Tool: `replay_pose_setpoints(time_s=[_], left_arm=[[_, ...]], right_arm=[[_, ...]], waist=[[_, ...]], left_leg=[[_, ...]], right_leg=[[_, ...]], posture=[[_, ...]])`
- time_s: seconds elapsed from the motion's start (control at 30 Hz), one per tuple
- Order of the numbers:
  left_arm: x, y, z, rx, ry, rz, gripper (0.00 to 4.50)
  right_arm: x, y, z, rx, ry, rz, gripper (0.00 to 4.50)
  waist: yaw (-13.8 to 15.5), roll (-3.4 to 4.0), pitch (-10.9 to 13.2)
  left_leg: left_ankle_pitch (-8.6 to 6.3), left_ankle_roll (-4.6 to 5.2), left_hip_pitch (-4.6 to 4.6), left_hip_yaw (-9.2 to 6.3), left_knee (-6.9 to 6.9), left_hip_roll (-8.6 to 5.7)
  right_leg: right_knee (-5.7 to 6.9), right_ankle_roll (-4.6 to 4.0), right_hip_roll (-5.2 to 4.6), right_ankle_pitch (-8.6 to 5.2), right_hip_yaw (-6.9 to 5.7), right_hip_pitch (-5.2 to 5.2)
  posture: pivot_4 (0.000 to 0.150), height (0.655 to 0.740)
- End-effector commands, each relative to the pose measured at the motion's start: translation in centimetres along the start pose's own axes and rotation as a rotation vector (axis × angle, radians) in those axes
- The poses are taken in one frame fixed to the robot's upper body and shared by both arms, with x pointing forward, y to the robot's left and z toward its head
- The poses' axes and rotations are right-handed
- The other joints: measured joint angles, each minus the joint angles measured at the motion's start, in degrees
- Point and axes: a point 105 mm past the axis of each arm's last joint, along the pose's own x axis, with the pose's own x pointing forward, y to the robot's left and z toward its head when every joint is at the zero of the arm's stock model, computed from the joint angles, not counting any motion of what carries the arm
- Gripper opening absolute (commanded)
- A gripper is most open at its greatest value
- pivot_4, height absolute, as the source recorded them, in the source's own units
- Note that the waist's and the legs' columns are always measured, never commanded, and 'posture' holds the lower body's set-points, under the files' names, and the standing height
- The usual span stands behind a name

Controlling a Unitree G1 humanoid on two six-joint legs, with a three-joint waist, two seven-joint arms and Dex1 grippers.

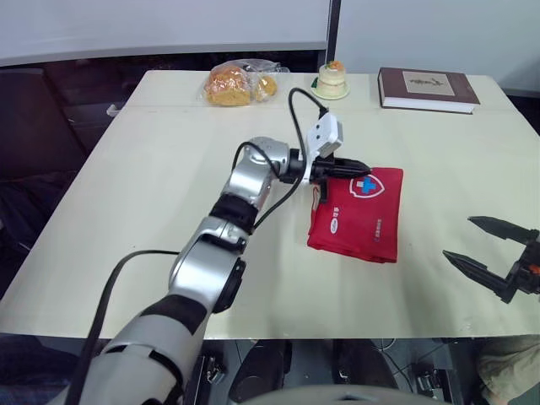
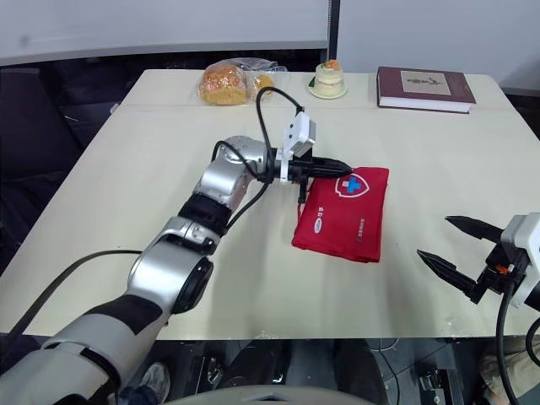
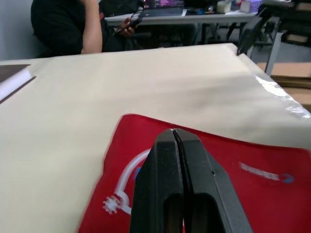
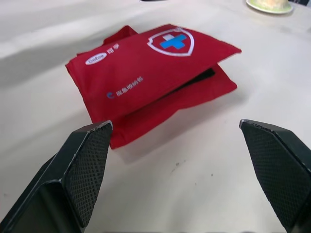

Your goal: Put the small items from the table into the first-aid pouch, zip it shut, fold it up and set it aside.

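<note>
Pouch [image 1: 359,215] folded on table [image 1: 169,169], right of centre. Left gripper [image 1: 363,169] clenched empty over its far edge; right gripper [image 1: 458,237] spread, near right. Risk: a sideways drag could unfold the pouch.

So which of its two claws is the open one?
The right gripper, fingers spread wide, apart from the red pouch; the left gripper is shut over it.

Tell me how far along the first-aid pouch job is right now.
Packing and folding look done: the red pouch lies folded double on the table, though its zip is not visible. In hand: the left gripper, shut, is at its emblem end, and the right gripper hangs open. Left: setting it aside.
</note>
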Motion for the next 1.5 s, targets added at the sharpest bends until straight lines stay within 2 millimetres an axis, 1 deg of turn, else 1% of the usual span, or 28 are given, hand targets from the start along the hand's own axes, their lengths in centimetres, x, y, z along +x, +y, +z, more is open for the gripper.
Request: replay_pose_setpoints(time_s=[0.03,0.1,0.2,0.27,0.37,0.47,0.57,0.7,0.8,0.83,0.9,0.97,1.03,1.1,1.17,1.2,1.27,1.3,1.37,1.4,1.47,1.5], left_arm=[[2.1,-0.5,0.2,-0.032,-0.016,-0.063,0.05],[3.4,-1.1,-0.7,-0.039,0.031,-0.092,0.05],[4.6,-1.2,-2.5,-0.047,0.121,-0.059,0.05],[5.1,-0.6,-3.5,-0.033,0.181,0.026,0.05],[5.8,0.2,-4.5,-0.073,0.218,0.15,0.05],[5.8,0.5,-5.8,-0.092,0.29,0.218,0.05],[5.2,1.4,-7.2,-0.055,0.386,0.324,0.05],[4.8,2.3,-7.2,-0.072,0.377,0.417,0.05],[4.6,3.6,-4.6,-0.095,0.211,0.492,0.05],[4.5,3.9,-3.5,-0.096,0.151,0.493,0.05],[4.2,4.2,-1.7,-0.09,0.064,0.464,0.05],[3.5,4.3,-0.5,-0.081,0.004,0.419,0.05],[2.5,4.3,0.6,-0.072,-0.053,0.366,0.05],[1.0,4.2,1.4,-0.079,-0.113,0.309,0.05],[-0.9,3.9,1.9,-0.065,-0.143,0.248,0.05],[-2.2,3.8,1.9,-0.057,-0.147,0.219,0.05],[-4.8,3.2,1.9,-0.054,-0.146,0.152,0.54],[-5.5,2.9,1.9,-0.056,-0.148,0.125,0.87],[-6.6,2.3,1.8,-0.06,-0.14,0.091,1.81],[-7.5,2.0,1.6,-0.062,-0.127,0.082,2.28],[-10.7,0.0,1.2,-0.02,-0.062,0.025,2.89],[-11.7,-1.0,1.2,-0.013,-0.039,0.004,3.44]], right_arm=[[-0.2,0.1,0.9,-0.055,-0.01,-0.01,4.5],[-0.3,0.3,0.9,-0.066,-0.01,-0.021,4.5],[-0.6,0.5,1.0,-0.068,-0.01,-0.035,4.5],[-0.8,0.5,1.0,-0.069,-0.007,-0.044,4.5],[-1.0,0.6,0.8,-0.071,0.0,-0.055,4.5],[-1.1,0.7,0.8,-0.072,0.004,-0.058,4.5],[-1.1,0.9,0.9,-0.072,0.004,-0.058,4.5],[-1.0,0.9,0.7,-0.069,0.003,-0.057,4.5],[-0.7,0.7,0.9,-0.061,-0.015,-0.054,4.5],[-0.7,0.7,0.9,-0.059,-0.019,-0.054,4.5],[-0.5,0.6,1.0,-0.055,-0.023,-0.054,4.5],[-0.4,0.4,0.8,-0.055,-0.012,-0.056,4.5],[-0.3,0.4,0.3,-0.057,0.014,-0.051,4.5],[-0.1,0.4,0.2,-0.043,0.004,-0.052,4.5],[0.2,0.5,0.2,-0.031,-0.012,-0.049,4.5],[0.5,0.6,0.3,-0.019,-0.023,-0.043,4.5],[1.0,0.6,0.5,0.013,-0.05,-0.032,4.5],[1.2,0.6,0.6,0.022,-0.058,-0.03,4.5],[1.4,0.5,0.7,0.034,-0.074,-0.03,4.5],[1.7,0.5,0.9,0.044,-0.087,-0.028,4.5],[2.9,0.2,1.3,0.101,-0.116,-0.025,4.5],[3.4,0.2,1.4,0.13,-0.122,-0.02,4.5]], waist=[[-0.09,0.01,0.0],[-0.11,0.0,0.0],[-0.29,-0.01,0.01],[-0.44,-0.03,0.02],[-0.15,-0.03,0.02],[-0.15,-0.03,0.02],[-0.18,-0.02,0.01],[-0.2,-0.02,0.01],[-0.21,-0.02,0.01],[-0.21,-0.02,0.01],[-0.17,-0.03,0.02],[-0.18,-0.03,0.02],[-0.18,-0.02,0.02],[-0.23,-0.02,0.02],[-0.37,-0.01,0.02],[-0.61,0.0,0.03],[-1.33,0.03,0.02],[-1.56,0.04,0.01],[-1.56,0.04,0.01],[-1.5,0.04,0.01],[-1.76,0.04,0.02],[-2.11,0.06,0.03]], left_leg=[[-0.01,0.01,0.0,0.01,0.0,0.0],[-0.02,0.04,0.0,0.01,0.01,-0.03],[-0.03,0.05,0.0,0.03,0.0,-0.02],[-0.03,0.05,0.02,0.06,-0.01,0.02],[-0.04,0.07,0.02,0.05,-0.01,0.06],[-0.04,0.07,0.02,0.07,0.0,0.03],[-0.04,0.07,0.04,0.06,0.0,0.04],[-0.04,0.07,0.08,0.09,-0.01,0.05],[-0.04,0.06,0.07,0.09,0.0,0.05],[-0.04,0.06,0.07,0.09,-0.01,0.06],[-0.03,0.04,0.03,0.08,-0.01,0.06],[0.0,0.0,0.01,0.08,-0.01,0.05],[0.08,-0.15,-0.01,0.09,-0.01,0.02],[0.07,-0.14,-0.01,0.09,-0.01,0.02],[0.07,-0.13,-0.02,0.1,-0.01,0.02],[0.07,-0.13,0.0,0.1,-0.01,0.04],[0.08,-0.15,0.0,0.11,-0.04,0.07],[0.09,-0.17,0.03,0.11,-0.09,0.08],[0.11,-0.2,0.04,0.07,-0.12,0.08],[0.11,-0.2,0.03,0.07,-0.11,0.08],[0.11,-0.19,0.0,0.05,-0.06,0.05],[0.11,-0.2,0.02,0.09,-0.06,0.07]], right_leg=[[-0.01,0.01,0.0,0.0,0.01,0.0],[-0.02,0.04,0.0,0.02,0.01,0.0],[-0.02,0.05,0.0,0.02,0.03,0.0],[-0.01,0.05,0.04,0.02,0.07,-0.01],[-0.01,0.06,0.06,0.02,0.07,-0.01],[-0.01,0.11,0.04,0.03,0.09,0.0],[-0.01,0.11,0.05,0.03,0.08,0.0],[-0.01,0.12,0.05,0.03,0.1,0.02],[-0.01,0.12,0.05,0.03,0.11,0.01],[-0.01,0.12,0.05,0.03,0.1,0.01],[-0.01,0.11,0.05,0.03,0.09,-0.02],[-0.01,0.11,0.04,0.04,0.08,-0.05],[-0.01,0.1,0.03,0.04,0.09,-0.07],[-0.01,0.1,0.03,0.04,0.09,-0.07],[-0.01,0.1,0.04,0.04,0.09,-0.08],[0.0,0.1,0.04,0.04,0.1,-0.08],[0.01,0.09,0.07,0.05,0.11,-0.1],[0.03,0.08,0.08,0.05,0.13,-0.1],[0.05,0.07,0.08,0.05,0.11,-0.11],[0.05,0.07,0.08,0.05,0.11,-0.11],[0.05,0.07,0.05,0.06,0.11,-0.1],[0.05,0.07,0.04,0.06,0.16,-0.11]], posture=[[0.15,0.7289],[0.15,0.7289],[0.15,0.7289],[0.15,0.7289],[0.15,0.7289],[0.15,0.7289],[0.15,0.7289],[0.15,0.7289],[0.15,0.7289],[0.15,0.7289],[0.15,0.7289],[0.15,0.7289],[0.15,0.7289],[0.15,0.7289],[0.15,0.7289],[0.15,0.7289],[0.15,0.7289],[0.15,0.7289],[0.15,0.7289],[0.15,0.7289],[0.15,0.7289],[0.15,0.7289]])
